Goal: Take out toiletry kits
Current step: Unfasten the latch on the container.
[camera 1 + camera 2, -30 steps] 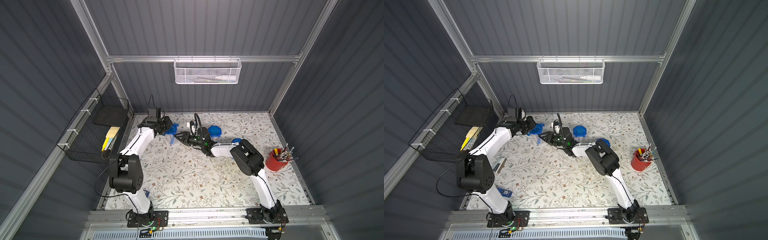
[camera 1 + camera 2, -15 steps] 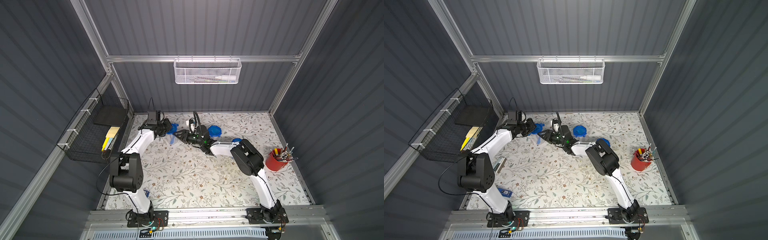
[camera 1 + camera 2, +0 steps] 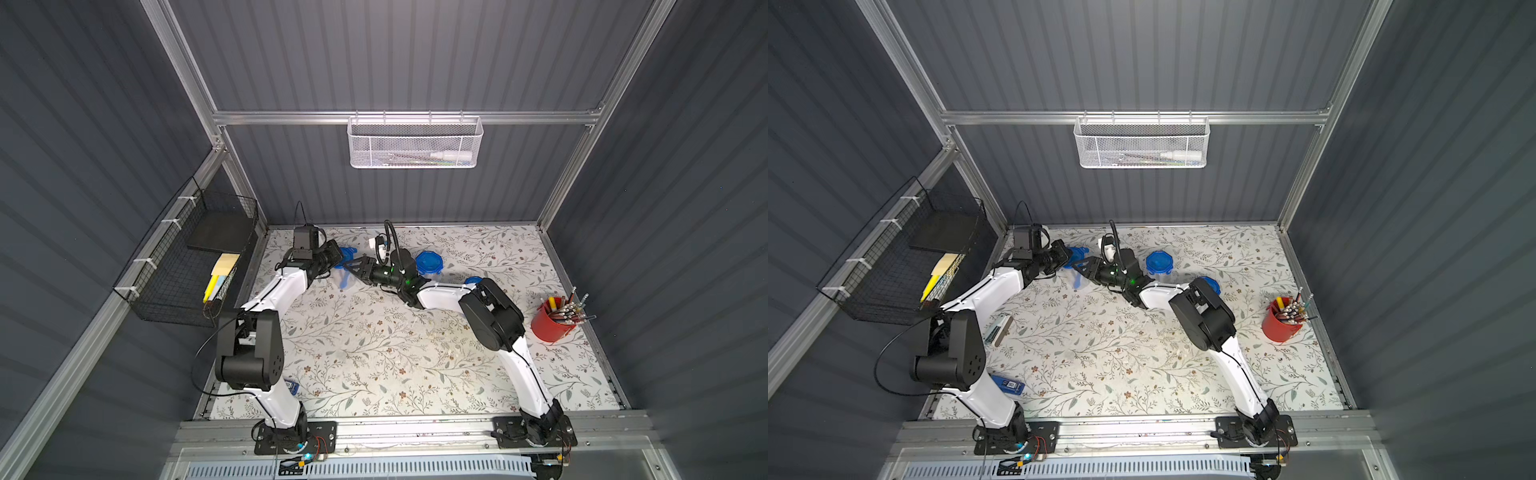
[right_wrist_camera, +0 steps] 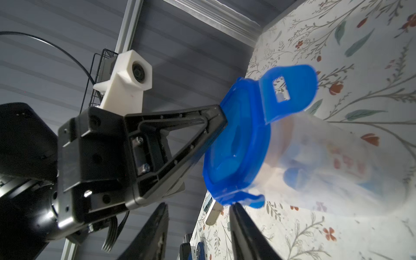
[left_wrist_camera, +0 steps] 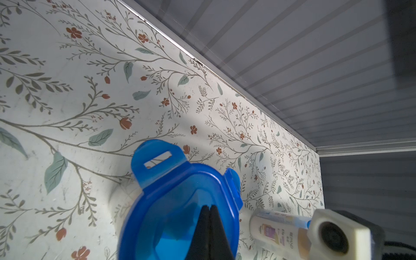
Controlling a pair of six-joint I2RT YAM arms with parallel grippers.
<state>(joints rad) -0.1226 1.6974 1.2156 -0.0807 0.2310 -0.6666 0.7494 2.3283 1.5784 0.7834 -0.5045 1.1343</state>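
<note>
Clear jar (image 4: 299, 130) upright between both arms near back wall, blue clip lid (image 4: 238, 146) facing up. Inside, blurred: toiletry kit pieces (image 4: 337, 164), blue and red-white. Now left gripper (image 5: 209, 209) pressed together, tip against lid. And right gripper (image 4: 199, 206) spread apart just below lid edge. Second clear jar, blue lid, stands on floral table (image 5: 67, 112) beside jar. Third jar (image 3: 430, 264) nearby, lid on. Red cup (image 3: 550, 328) holds pens.

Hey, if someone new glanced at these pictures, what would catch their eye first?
The two claws meet near the back wall at a clear jar with a bright blue lid: the left claw is shut with its tips against the lid, and the right claw stands open beside it. A red cup of pens stands near the table's right edge.
</note>
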